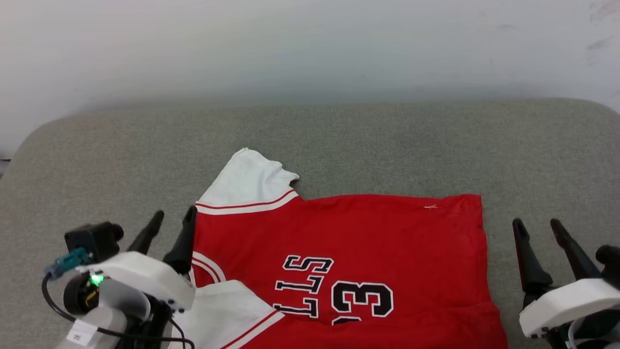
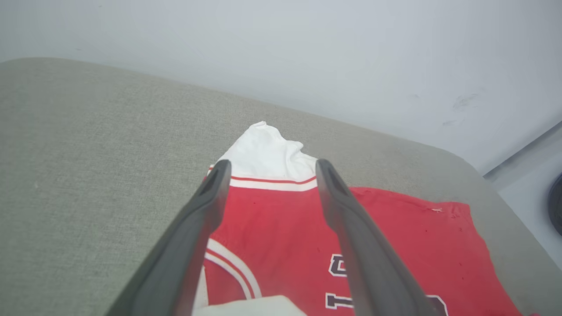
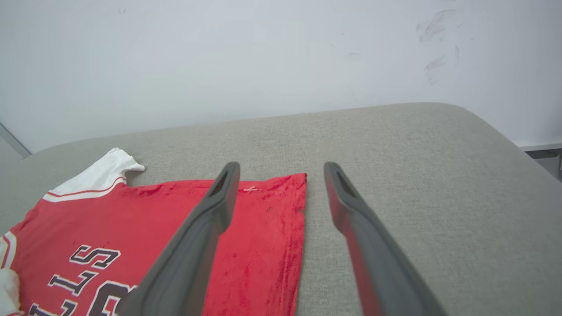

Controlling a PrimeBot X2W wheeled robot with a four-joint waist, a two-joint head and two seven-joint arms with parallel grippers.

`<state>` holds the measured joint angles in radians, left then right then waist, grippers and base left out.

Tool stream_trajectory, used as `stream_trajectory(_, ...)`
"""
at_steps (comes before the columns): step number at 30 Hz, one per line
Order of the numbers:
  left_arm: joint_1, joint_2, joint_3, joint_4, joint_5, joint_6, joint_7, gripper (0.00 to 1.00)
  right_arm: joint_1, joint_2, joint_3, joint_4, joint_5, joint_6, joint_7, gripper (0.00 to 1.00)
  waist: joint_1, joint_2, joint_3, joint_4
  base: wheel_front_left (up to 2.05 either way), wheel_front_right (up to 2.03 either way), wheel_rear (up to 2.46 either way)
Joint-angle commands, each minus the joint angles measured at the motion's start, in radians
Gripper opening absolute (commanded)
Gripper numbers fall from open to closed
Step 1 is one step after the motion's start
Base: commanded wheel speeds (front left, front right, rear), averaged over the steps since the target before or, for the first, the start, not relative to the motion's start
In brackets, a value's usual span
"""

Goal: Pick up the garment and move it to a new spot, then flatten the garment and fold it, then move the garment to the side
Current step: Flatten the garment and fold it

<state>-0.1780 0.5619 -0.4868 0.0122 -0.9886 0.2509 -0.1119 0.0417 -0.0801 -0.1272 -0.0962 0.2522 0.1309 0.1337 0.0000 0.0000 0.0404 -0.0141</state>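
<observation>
Garment (image 1: 363, 232) lies flat between both end effectors, long axis left-right: left end effector (image 1: 176, 212) over collar edge, right end effector (image 1: 535, 222) just beside hem; both wide, empty.

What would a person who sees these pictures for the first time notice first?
The red garment with black lettering lies spread on the grey cushion, one white sleeve pointing toward the pale wall. The left gripper and the right gripper stand at its two sides, jaws open, holding nothing.
</observation>
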Motion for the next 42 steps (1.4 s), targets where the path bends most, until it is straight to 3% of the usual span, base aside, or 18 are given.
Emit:
stream_trajectory(1, -0.037, 0.001, 0.01, 0.01, 0.014, -0.007, -0.019, 1.0, -0.026, 0.011, -0.003, -0.018, -0.009, 0.0, -0.017, 1.0, 0.0, 0.0, 0.047, -0.015, 0.0, 0.0, 0.0)
stream_trajectory(7, -0.191, -0.001, 0.021, 0.089, 0.084, -0.038, -0.075, 1.0, -0.104, 0.026, 0.002, -0.062, -0.024, 0.0, -0.047, 1.0, 0.0, 0.0, 0.173, -0.06, 0.0, 0.0, 0.0)
stream_trajectory(14, -0.391, 0.03, 0.001, 0.221, 0.124, -0.115, -0.019, 1.0, -0.168, 0.031, 0.008, -0.051, -0.01, 0.0, -0.074, 1.0, 0.0, 0.0, 0.262, -0.121, 0.0, 0.0, 0.0)
stream_trajectory(18, -0.497, 0.063, -0.024, 0.305, 0.101, -0.199, 0.096, 1.0, -0.187, 0.031, 0.014, -0.026, 0.016, 0.0, -0.095, 1.0, 0.0, 0.0, 0.294, -0.161, 0.0, 0.0, 0.0)
stream_trajectory(19, -0.522, 0.07, -0.039, 0.322, 0.087, -0.232, 0.148, 1.0, -0.19, 0.031, 0.014, -0.019, 0.022, 0.0, -0.099, 1.0, 0.0, 0.0, 0.301, -0.17, 0.0, 0.0, 0.0)
stream_trajectory(23, -0.614, 0.109, -0.064, 0.399, 0.024, -0.296, 0.361, 1.0, -0.193, 0.031, 0.019, 0.008, 0.044, 0.0, -0.124, 1.0, 0.0, 0.0, 0.328, -0.208, 0.0, 0.0, 0.0)
stream_trajectory(28, -0.702, 0.158, -0.078, 0.478, -0.031, -0.291, 0.593, 1.0, -0.199, 0.031, 0.038, 0.043, 0.075, 0.0, -0.16, 1.0, 0.0, 0.0, 0.365, -0.253, 0.0, 0.0, 0.0)
stream_trajectory(33, -0.75, 0.197, -0.093, 0.527, -0.044, -0.266, 0.732, 1.0, -0.206, 0.031, 0.055, 0.072, 0.107, 0.0, -0.191, 1.0, 0.0, 0.0, 0.401, -0.284, 0.0, 0.0, 0.0)
stream_trajectory(38, -0.738, 0.188, -0.128, 0.567, -0.073, -0.26, 0.863, 1.0, -0.213, 0.031, 0.072, 0.102, 0.133, 0.0, -0.201, 1.0, 0.0, 0.0, 0.427, -0.296, 0.0, 0.0, 0.0)
stream_trajectory(39, -0.728, 0.181, -0.137, 0.571, -0.075, -0.259, 0.882, 0.84, -0.214, 0.031, 0.072, 0.105, 0.134, 0.0, -0.203, 1.0, 0.0, 0.0, 0.429, -0.296, 0.0, 0.0, 0.0)
stream_trajectory(41, -0.705, 0.147, -0.15, 0.588, -0.1, -0.254, 0.916, 0.0, -0.229, 0.031, 0.094, 0.122, 0.152, 0.0, -0.172, 1.0, 0.0, 0.0, 0.434, -0.293, 0.0, 0.0, 0.0)
stream_trajectory(42, -0.701, 0.138, -0.143, 0.589, -0.108, -0.256, 0.907, 0.0, -0.233, 0.031, 0.1, 0.125, 0.158, 0.0, -0.16, 1.0, 0.0, 0.0, 0.432, -0.291, 0.0, 0.0, 0.0)
